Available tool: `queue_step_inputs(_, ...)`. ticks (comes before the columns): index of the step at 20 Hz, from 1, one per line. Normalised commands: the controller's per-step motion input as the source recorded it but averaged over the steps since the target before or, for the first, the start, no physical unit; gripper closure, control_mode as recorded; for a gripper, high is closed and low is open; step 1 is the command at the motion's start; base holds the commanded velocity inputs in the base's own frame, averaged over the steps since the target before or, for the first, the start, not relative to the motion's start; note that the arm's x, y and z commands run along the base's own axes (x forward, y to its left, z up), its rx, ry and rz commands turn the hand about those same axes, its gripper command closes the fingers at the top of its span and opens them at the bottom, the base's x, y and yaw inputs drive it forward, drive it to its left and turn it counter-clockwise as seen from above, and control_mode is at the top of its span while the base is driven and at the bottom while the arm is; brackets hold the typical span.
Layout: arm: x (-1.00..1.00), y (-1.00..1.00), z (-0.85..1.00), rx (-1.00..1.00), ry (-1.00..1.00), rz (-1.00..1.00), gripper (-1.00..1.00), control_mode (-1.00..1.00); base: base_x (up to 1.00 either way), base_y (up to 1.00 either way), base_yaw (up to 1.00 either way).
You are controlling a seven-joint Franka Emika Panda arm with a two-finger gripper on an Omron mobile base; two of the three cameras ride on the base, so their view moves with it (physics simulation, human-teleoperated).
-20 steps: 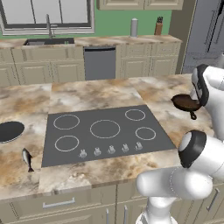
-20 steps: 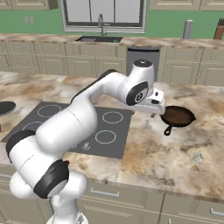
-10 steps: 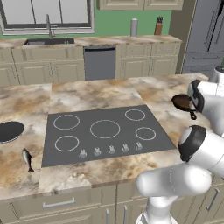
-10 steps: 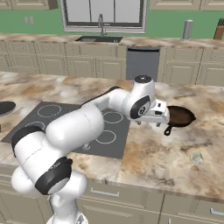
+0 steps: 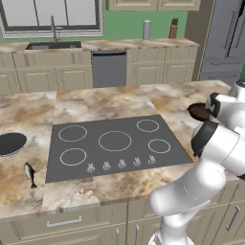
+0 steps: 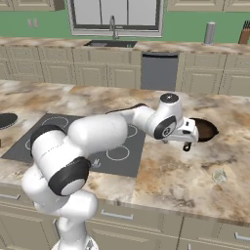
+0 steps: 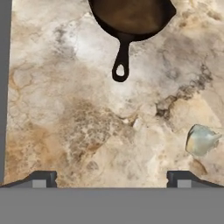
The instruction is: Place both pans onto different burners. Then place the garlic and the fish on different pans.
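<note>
Marble counter (image 7: 65,109) holds two pans (image 7: 131,17) (image 5: 10,143), one fish (image 5: 30,174), one garlic (image 7: 201,139); end effector (image 7: 111,179) spread apart.

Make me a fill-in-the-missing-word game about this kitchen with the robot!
1. The round pan with the dark brown inside sits on the marble counter, to the ____ of the dark grey glass cooktop.
2. The small silver-grey fish lies on the counter beside the flat ____ pan.
3. The cooktop has ____ white ring burners.
4. The gripper has its jaws ____.

Missing words: right; black; five; open
</note>
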Motion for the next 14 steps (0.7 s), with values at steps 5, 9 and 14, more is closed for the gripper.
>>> queue_step_inputs(5, 0.32, -0.14, -0.08, 0.05, 0.00, 0.00, -1.00, -1.00, 0.00, 0.00, 0.00)
queue_step_inputs(9, 0.14, -0.08, -0.11, 0.07, 0.00, 0.00, -1.00, -1.00, 0.00, 0.00, 0.00)
queue_step_inputs(14, 0.21, -0.01, -0.25, 0.03, 0.00, 0.00, -1.00, -1.00, 0.00, 0.00, 0.00)
